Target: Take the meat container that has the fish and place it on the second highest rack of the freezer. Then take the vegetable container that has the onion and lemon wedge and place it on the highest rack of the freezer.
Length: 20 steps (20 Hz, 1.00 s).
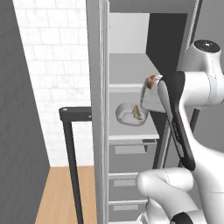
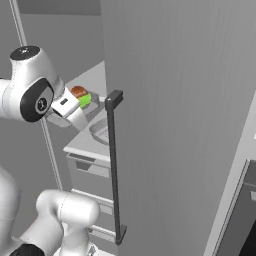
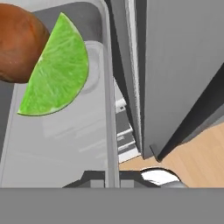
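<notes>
My gripper (image 2: 74, 112) is shut on the rim of the clear vegetable container (image 3: 57, 144), fingertips (image 3: 97, 178) pinching its edge. Inside lie the brown onion (image 3: 17, 43) and the green lemon wedge (image 3: 54, 76). In the left base view this container (image 1: 148, 94) hangs tilted at the open freezer's front right, about level with the highest rack (image 1: 124, 86), with the onion (image 1: 152, 79) at its top. The meat container (image 1: 129, 114) with the fish (image 1: 136, 112) rests on the second highest rack (image 1: 131, 138).
The freezer door (image 2: 180, 125) stands swung open on the right, with its long dark bar handle (image 2: 115, 165) close to the hand. Grey drawers (image 1: 129, 149) sit under the racks. A dark frame (image 1: 70, 144) and a white tiled wall (image 1: 57, 65) are to the left.
</notes>
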Tool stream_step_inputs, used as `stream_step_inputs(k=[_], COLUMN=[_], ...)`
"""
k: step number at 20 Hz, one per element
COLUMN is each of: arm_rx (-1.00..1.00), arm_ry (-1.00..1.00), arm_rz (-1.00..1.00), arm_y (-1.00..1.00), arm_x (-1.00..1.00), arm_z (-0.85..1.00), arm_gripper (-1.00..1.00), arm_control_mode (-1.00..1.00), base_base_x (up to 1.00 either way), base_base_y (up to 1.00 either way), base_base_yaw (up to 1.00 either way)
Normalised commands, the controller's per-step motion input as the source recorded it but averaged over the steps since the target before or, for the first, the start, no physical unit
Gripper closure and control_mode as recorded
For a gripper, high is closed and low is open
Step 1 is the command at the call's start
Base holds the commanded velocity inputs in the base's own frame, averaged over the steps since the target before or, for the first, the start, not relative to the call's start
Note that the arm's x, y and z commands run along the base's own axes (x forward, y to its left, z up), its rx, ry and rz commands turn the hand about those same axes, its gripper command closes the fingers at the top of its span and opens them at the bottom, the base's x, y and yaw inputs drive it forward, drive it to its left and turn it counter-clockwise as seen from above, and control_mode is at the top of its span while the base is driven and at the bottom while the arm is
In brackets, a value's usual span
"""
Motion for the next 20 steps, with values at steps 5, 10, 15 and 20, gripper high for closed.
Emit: stream_step_inputs(k=[5,10,15,20], arm_rx=[0.01,0.00,0.00,0.00], arm_ry=[-0.10,-0.03,0.01,0.01], arm_rz=[-0.28,-0.22,-0.07,0.00], arm_y=[0.20,0.10,0.00,-0.01], arm_x=[0.22,0.54,0.79,0.97], arm_z=[0.25,0.20,0.04,-0.17], arm_gripper=[1.00,1.00,1.00,1.00], arm_control_mode=[-1.00,-1.00,-1.00,-1.00], base_base_x=[0.00,0.00,0.00,0.00], base_base_y=[0.00,0.00,0.00,0.00], base_base_yaw=[0.00,0.00,0.00,0.00])
